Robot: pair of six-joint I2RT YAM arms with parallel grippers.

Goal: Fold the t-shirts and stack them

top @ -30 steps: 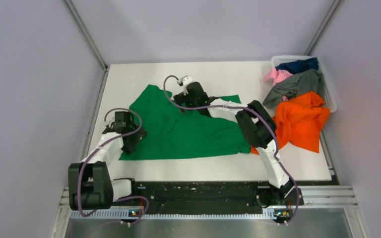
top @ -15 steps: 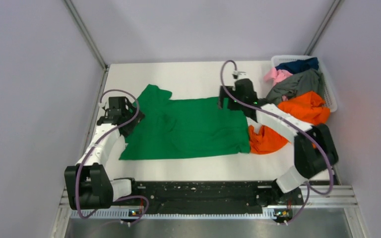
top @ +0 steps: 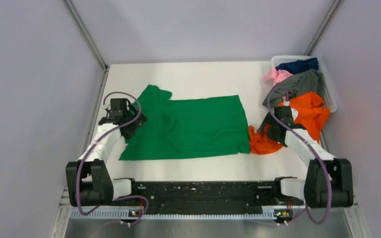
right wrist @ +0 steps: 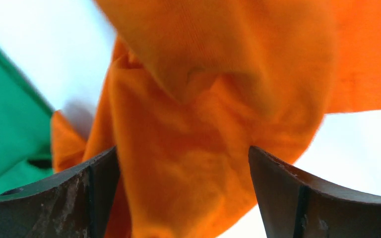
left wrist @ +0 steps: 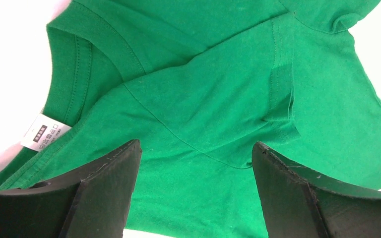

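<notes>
Two pincers are in view, both with jaws apart. The left pincer (left wrist: pixel 196 148) hovers over the collar end of the bright green cloth t-shirt (top: pixel 193 126), which lies spread flat on the white bench (top: pixel 203 79), its white neck label (left wrist: pixel 44 131) exposed. The right pincer (right wrist: pixel 183 153) is at the crumpled orange cloth t-shirt (top: pixel 307 111), with cloth between the spread fingers, unclamped. This shirt touches the green hem and overlaps the white plastic basket (top: pixel 277 59), which holds a grey t-shirt (top: pixel 297 84), a navy blue t-shirt (top: pixel 297 64) and a pink t-shirt (top: pixel 276 75).
</notes>
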